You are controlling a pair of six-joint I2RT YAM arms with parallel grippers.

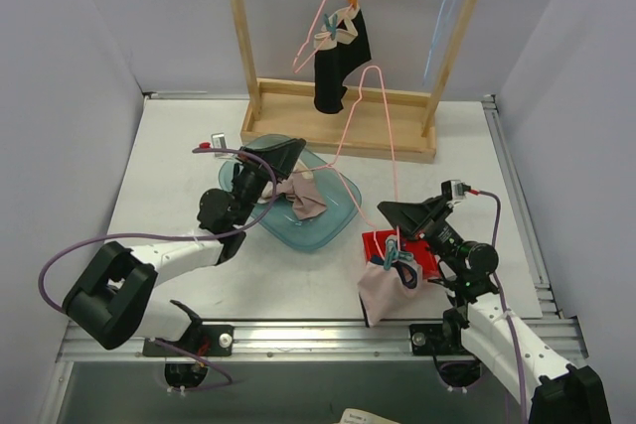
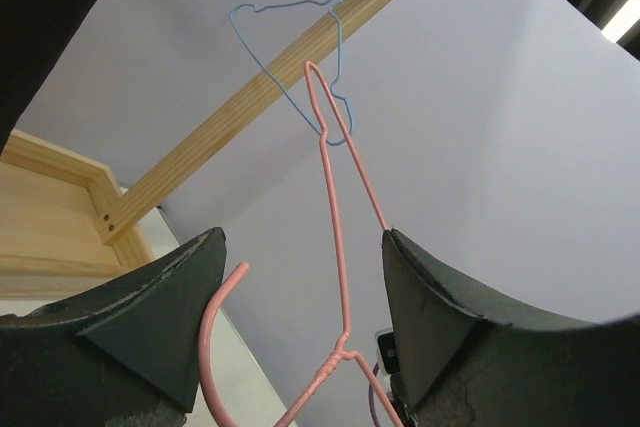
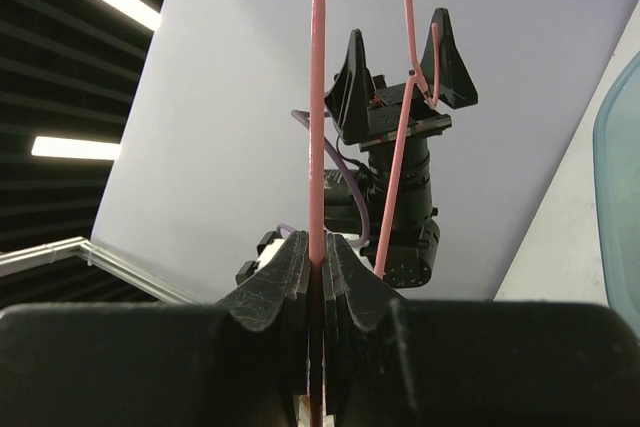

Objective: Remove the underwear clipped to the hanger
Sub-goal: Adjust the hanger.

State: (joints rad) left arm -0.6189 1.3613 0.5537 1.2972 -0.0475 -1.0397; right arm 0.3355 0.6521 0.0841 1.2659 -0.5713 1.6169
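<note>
The right gripper (image 3: pixel 318 252) pinched the pink hanger (image 3: pixel 319 97); the left gripper (image 2: pixel 302 247) stood wide around its wire, perhaps touching.

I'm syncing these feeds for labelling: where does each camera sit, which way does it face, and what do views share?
Top external: above and behind the bases, looking down on the table, wooden rack and both arms.
Left wrist: on the left arm, tilted up at the rack and blue hanger, framed by the open left gripper.
Right wrist: faces across at the left gripper; the right gripper, shut on the pink hanger, fills the bottom.
Shared: that pink hanger shows in all three.
</note>
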